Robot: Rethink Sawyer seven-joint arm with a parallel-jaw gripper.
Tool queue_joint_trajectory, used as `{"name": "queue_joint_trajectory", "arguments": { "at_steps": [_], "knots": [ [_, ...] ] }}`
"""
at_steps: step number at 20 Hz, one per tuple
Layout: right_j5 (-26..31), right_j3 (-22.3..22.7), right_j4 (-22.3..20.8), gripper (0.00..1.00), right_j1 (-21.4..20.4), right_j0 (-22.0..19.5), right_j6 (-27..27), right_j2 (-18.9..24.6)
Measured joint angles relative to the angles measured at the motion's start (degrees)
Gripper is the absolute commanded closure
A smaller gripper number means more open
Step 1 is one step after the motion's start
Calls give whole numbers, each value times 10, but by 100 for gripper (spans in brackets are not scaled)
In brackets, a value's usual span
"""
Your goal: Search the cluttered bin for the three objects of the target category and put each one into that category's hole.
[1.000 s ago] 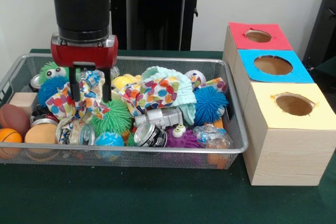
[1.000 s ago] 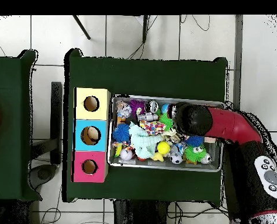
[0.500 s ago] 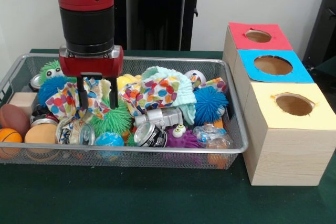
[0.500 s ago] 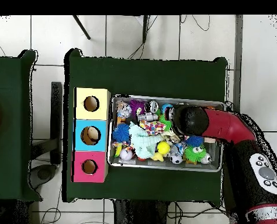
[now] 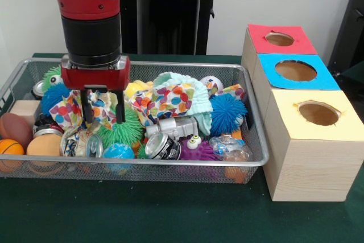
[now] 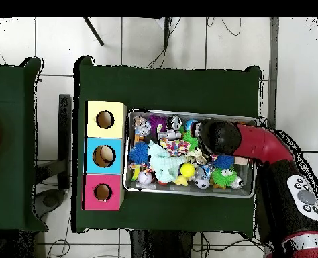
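Observation:
The wire mesh bin is full of toys, cloths and cans; it also shows in the overhead view. My gripper is open and points straight down into the bin's left half. Its fingers straddle a crumpled polka-dot cloth lying against a green spiky ball. The three wooden boxes with holes stand to the right: red top, blue top, yellow top. In the overhead view the arm's wrist hides the gripper.
The bin also holds a blue spiky ball, a second polka-dot cloth on a mint cloth, crushed cans, an orange ball, a brown football and a purple toy with eyes.
My gripper has moved slightly right in the front view and come lower, so its fingers now reach down around the polka-dot cloth. The objects have not moved.

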Motion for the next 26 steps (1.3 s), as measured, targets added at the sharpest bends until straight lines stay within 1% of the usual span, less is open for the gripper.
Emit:
{"name": "queue_joint_trajectory", "arguments": {
  "at_steps": [9,11,14,17,19,23,26],
  "knots": [
    [0,-24,0,0,3,-1,0,0],
    [0,-38,0,0,10,-1,0,0],
    [0,-57,0,0,23,0,0,0],
    [0,-83,0,0,44,5,0,0],
    [0,-106,-1,0,65,13,0,0],
    [0,-128,-2,0,91,28,0,0],
    [0,-137,-3,0,102,36,0,0]
  ]
}}
